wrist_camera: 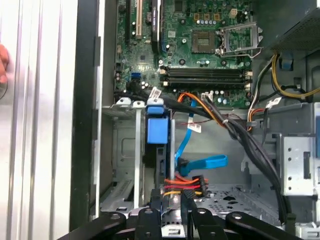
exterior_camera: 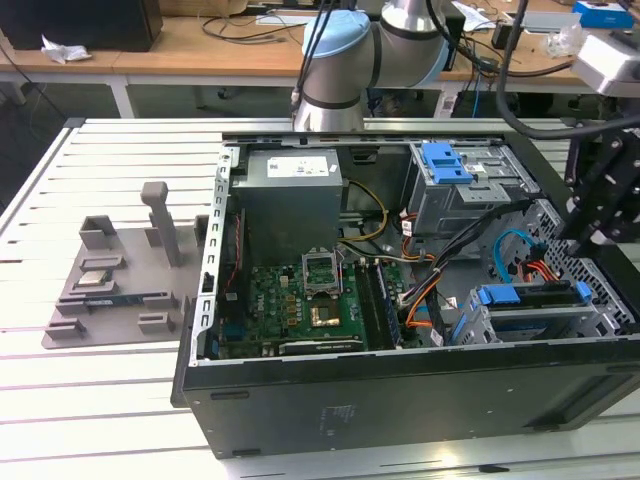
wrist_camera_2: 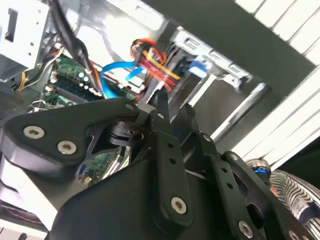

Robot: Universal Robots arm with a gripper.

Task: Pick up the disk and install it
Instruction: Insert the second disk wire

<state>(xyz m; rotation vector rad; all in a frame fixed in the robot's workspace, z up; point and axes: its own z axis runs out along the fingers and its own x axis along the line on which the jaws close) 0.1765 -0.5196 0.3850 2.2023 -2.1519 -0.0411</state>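
The disk (exterior_camera: 530, 298) stands on edge in the drive cage (exterior_camera: 600, 318) at the case's end toward the exterior view's right, its blue carrier ends showing above the slot. In the first wrist view the disk's blue tab (wrist_camera: 156, 127) sits at the mouth of that slot, and the tab of the disk (wrist_camera_2: 198, 67) also appears in the second wrist view. My gripper (exterior_camera: 578, 235) hangs over that end of the case, a short way from the disk. Its fingers (wrist_camera: 156, 202) are a little apart, and only metal parts of the case show through the gap of the gripper (wrist_camera: 171, 200) (wrist_camera_2: 174, 107).
The open computer case (exterior_camera: 400, 400) lies on a slatted table. Inside are the motherboard (exterior_camera: 300, 300), the power supply (exterior_camera: 290, 195), a bare blue bracket (exterior_camera: 447, 163) on the upper cage, and loose blue and orange cables (wrist_camera: 200, 162). A grey fixture tray (exterior_camera: 110, 290) lies at the exterior view's left. A hand (wrist_camera: 2, 62) is beside the case.
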